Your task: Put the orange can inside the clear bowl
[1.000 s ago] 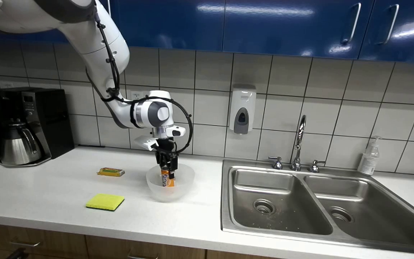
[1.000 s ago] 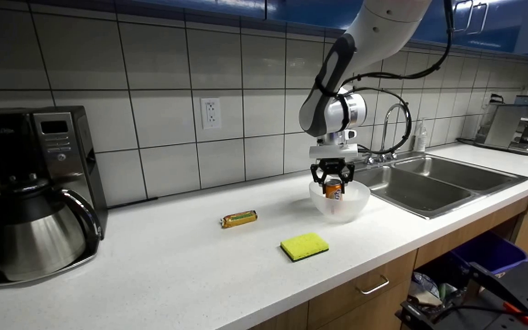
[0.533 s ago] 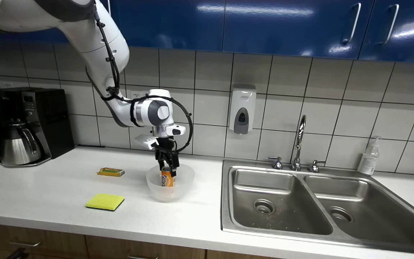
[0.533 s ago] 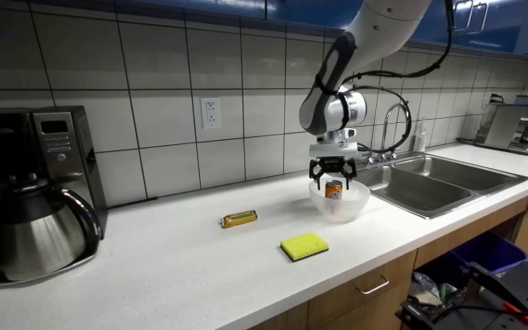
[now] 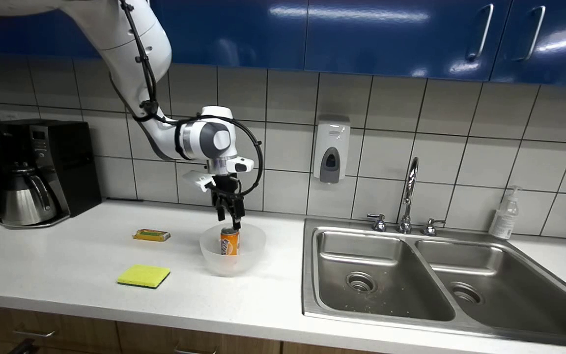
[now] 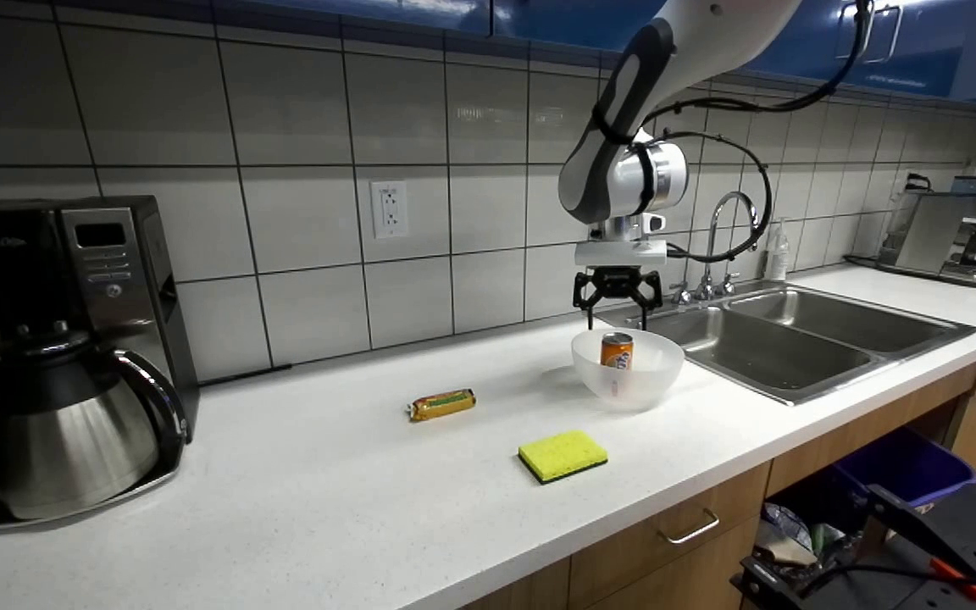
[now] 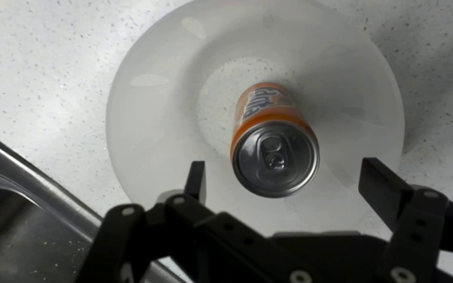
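Showing dimly through clear bowl (image 6: 662,377): lower orange can (image 6: 617,354); wrist view crops gripper (image 7: 282,177).

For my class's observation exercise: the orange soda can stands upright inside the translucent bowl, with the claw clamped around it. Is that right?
Not quite: the claw isn't clamped around the orange soda can; the wrist view shows the claw open, with gaps on both sides. The can does stand upright inside the translucent bowl.

Kitchen: sink (image 5: 432,278) and coffeemaker (image 6: 77,364)
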